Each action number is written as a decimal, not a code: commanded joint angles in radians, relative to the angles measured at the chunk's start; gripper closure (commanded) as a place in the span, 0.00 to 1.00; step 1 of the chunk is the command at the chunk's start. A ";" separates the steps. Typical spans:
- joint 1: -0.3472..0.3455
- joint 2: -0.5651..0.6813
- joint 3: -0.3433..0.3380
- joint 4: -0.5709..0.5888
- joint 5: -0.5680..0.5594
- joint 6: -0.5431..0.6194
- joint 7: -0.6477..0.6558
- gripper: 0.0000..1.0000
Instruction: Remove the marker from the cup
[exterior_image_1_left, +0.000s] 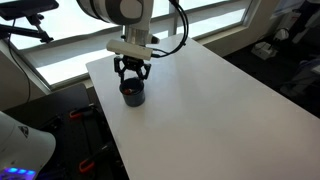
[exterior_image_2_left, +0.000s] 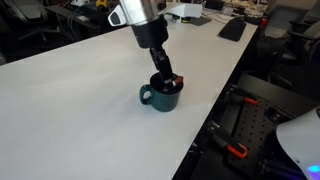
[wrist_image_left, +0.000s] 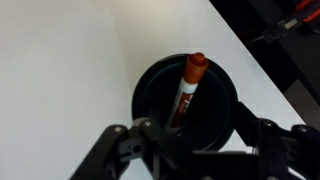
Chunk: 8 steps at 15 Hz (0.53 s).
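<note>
In the wrist view the gripper (wrist_image_left: 188, 132) fills the lower edge, straight above the cup (wrist_image_left: 140, 92); its two dark finger linkages stand wide apart, one to each side of the cup's mouth, so the jaws are spread and are not pinching anything; the fingertips themselves are dark against the dark cup and hard to make out. Between them, inside the cup, the marker (wrist_image_left: 188, 88) leans against the far part of the rim, its red-orange end up and just over the rim, its lower end down in the cup beneath the gripper. The cup stands upright on the white table (wrist_image_left: 60, 60), near the table's edge; past that edge, beyond the cup, the floor is dark and a blurred orange-red thing shows in the corner.

In both exterior views the arm comes down onto the cup; the gripper (exterior_image_2_left: 165, 78) sits at the cup's (exterior_image_2_left: 160, 100) mouth, fingers pointing down into it; the table (exterior_image_2_left: 70, 90) is bare all round the cup; a dark keyboard (exterior_image_2_left: 232, 28) lies well beyond the cup at the table's far end. In an exterior view the gripper (exterior_image_1_left: 132, 74) hangs just above the cup (exterior_image_1_left: 133, 97), which stands near the corner of the table (exterior_image_1_left: 220, 110); the marker is too small to tell there.
</note>
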 joint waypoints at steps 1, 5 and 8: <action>-0.004 -0.008 -0.003 -0.014 -0.020 0.013 0.013 0.38; -0.007 -0.008 -0.006 -0.022 -0.027 0.015 0.018 0.37; -0.011 -0.002 -0.011 -0.042 -0.041 0.019 0.023 0.31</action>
